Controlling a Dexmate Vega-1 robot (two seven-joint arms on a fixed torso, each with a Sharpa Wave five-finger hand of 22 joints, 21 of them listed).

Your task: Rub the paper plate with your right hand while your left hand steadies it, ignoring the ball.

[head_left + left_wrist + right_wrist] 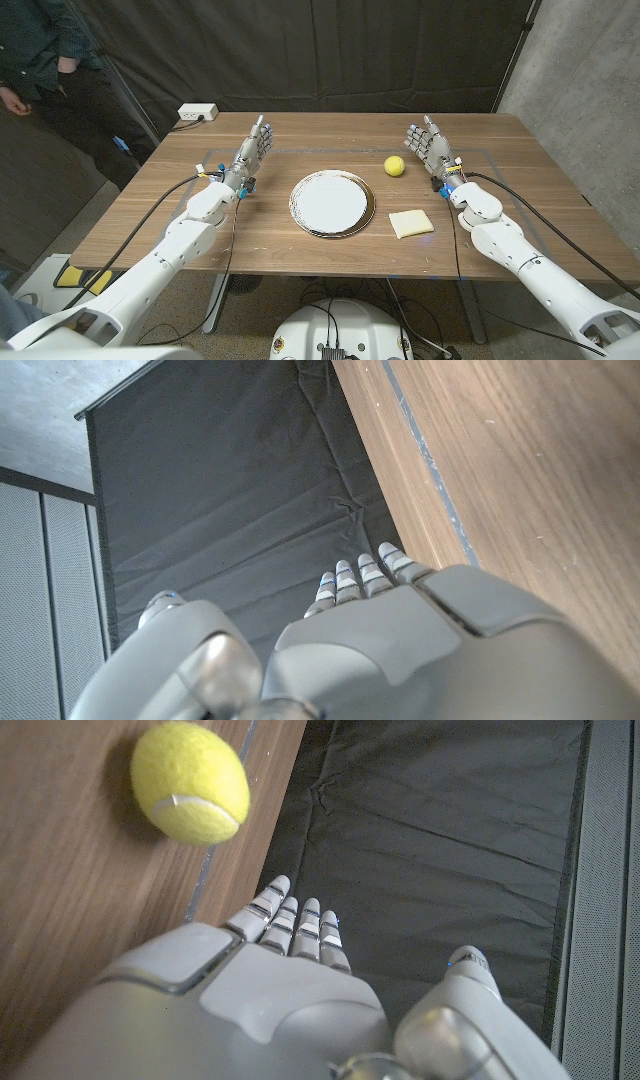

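A white paper plate (331, 203) with a dark rim lies at the middle of the wooden table (250, 235). A yellow tennis ball (395, 166) (190, 782) sits behind and to the right of it. My left hand (254, 148) (400, 630) stands at the far left of the plate, well apart from it, fingers straight and holding nothing. My right hand (430, 146) (260, 980) stands beyond the ball on the right, fingers extended, empty. Neither hand touches the plate.
A pale yellow sponge-like square (411, 223) lies right of the plate near the front. A white power strip (197, 113) sits at the table's back left corner. A person (40, 60) stands at the far left behind the table. Dark curtain hangs behind.
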